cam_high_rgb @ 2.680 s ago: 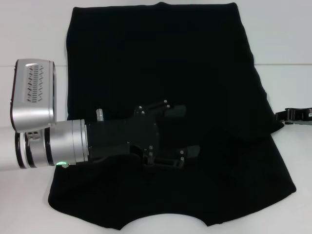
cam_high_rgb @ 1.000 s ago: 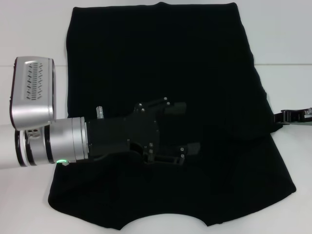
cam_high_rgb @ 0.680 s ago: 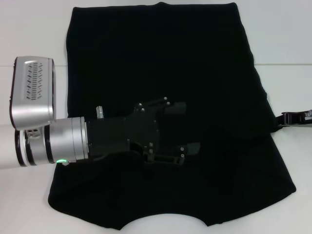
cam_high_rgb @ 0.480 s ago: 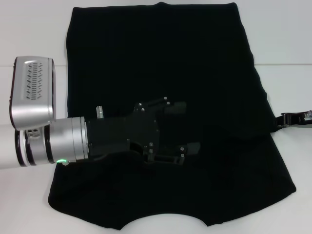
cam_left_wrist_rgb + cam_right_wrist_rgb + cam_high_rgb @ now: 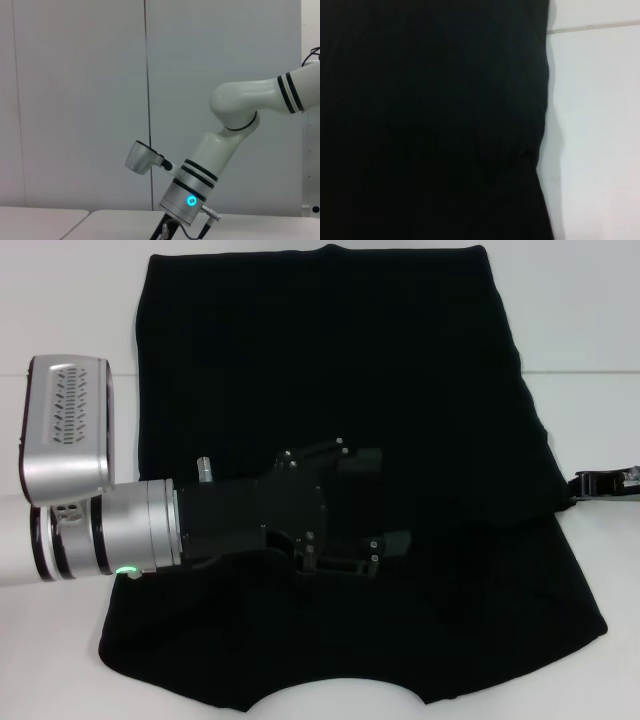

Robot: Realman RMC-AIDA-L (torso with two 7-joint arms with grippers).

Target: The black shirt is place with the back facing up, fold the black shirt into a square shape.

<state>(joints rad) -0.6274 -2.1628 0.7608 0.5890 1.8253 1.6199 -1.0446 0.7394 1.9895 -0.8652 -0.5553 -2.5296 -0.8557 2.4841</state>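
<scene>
Black shirt (image 5: 340, 370) unmoved; right gripper (image 5: 598, 483) barely shifted.

the black shirt (image 5: 340, 390) ended just above the head view's lower edge; the right gripper (image 5: 600, 483) was mostly out of frame.

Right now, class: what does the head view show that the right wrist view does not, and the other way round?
Only the head view shows the left gripper, fingers apart, above the black shirt, and the right gripper at the shirt's right edge. The right wrist view adds nothing of its own. Both show the shirt lying on the white table.
</scene>
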